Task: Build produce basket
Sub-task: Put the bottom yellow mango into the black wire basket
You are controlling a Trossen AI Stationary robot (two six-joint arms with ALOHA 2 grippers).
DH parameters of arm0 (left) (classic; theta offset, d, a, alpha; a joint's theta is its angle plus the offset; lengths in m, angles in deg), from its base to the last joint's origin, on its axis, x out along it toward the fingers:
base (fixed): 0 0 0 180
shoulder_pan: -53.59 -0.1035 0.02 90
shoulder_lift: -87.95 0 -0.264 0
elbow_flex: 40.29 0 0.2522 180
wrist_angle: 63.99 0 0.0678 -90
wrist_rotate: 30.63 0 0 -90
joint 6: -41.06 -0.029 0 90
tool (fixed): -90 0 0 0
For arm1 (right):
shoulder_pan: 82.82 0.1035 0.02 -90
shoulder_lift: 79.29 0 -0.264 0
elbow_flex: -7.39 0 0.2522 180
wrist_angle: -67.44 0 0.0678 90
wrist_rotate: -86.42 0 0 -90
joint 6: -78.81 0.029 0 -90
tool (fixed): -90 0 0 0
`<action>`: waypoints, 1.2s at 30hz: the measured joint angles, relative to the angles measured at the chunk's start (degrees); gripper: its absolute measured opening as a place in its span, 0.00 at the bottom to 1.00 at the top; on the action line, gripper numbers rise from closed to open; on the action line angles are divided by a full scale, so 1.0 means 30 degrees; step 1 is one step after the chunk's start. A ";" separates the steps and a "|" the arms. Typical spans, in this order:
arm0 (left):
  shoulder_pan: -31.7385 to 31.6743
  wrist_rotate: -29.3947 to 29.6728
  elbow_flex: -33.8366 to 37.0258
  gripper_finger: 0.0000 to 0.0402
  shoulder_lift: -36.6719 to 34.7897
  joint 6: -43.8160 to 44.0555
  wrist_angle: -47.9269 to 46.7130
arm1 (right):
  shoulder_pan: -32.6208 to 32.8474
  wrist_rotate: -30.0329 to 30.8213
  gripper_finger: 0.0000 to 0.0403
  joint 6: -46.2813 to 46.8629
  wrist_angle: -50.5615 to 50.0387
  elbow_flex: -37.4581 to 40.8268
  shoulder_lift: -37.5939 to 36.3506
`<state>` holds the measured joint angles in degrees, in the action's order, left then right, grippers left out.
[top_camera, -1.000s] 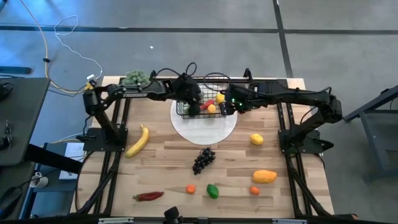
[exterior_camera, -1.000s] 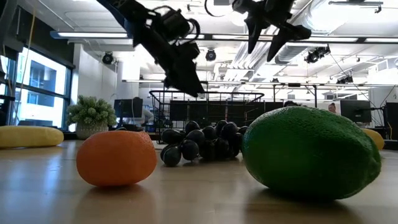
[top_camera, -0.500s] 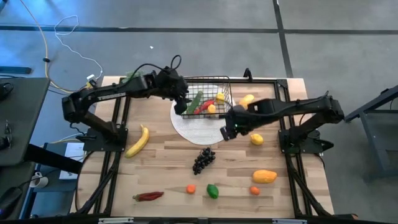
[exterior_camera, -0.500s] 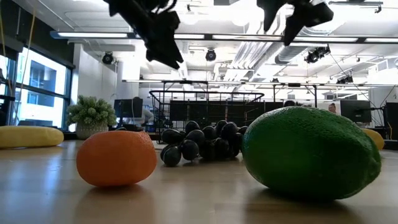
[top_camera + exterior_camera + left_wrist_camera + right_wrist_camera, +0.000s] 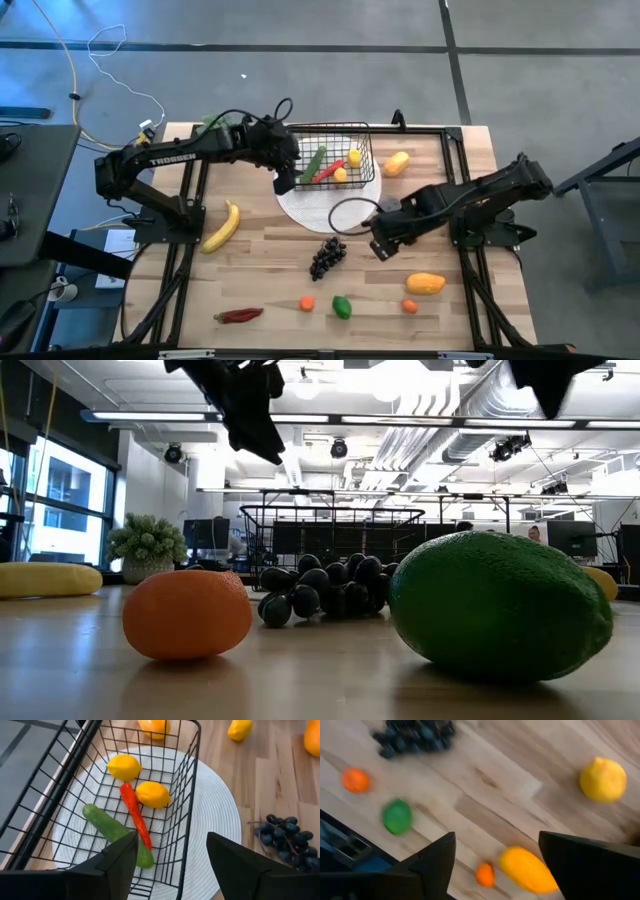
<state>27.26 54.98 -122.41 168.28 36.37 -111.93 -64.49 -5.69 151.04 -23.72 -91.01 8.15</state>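
the left tool [image 5: 170, 852] hangs empty, fingers apart, over the small black wire basket [image 5: 192, 780]. the right tool [image 5: 495, 852], fingers apart and empty, hangs above the wooden bench [image 5: 485, 795].

TROSSEN lettering, white, on left arm [image 5: 165, 157]

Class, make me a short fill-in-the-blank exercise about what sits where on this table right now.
1. The basket stands on a round white ____.
2. Beside the two lemons in the basket lies a red ____.
3. The banana lies on the ____ arm's side of the table.
4. Both grippers hold ____.

Missing words: plate; chilli; left; nothing
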 joint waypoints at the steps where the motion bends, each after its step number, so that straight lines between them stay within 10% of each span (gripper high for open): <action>1: 0.0079 0.0012 0.0003 0.56 0.0000 0.0002 -0.0029 | 0.0179 -0.0139 0.69 0.0000 -0.0239 0.0000 0.0033; 36: 0.4193 -0.0012 0.0000 0.56 0.0007 0.6044 -0.0384 | 0.7415 -0.2584 0.76 -0.7603 0.3430 0.7267 0.0036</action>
<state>39.84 54.95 -122.41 168.30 54.50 -113.09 -42.25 -13.44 128.23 -13.43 -69.21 8.26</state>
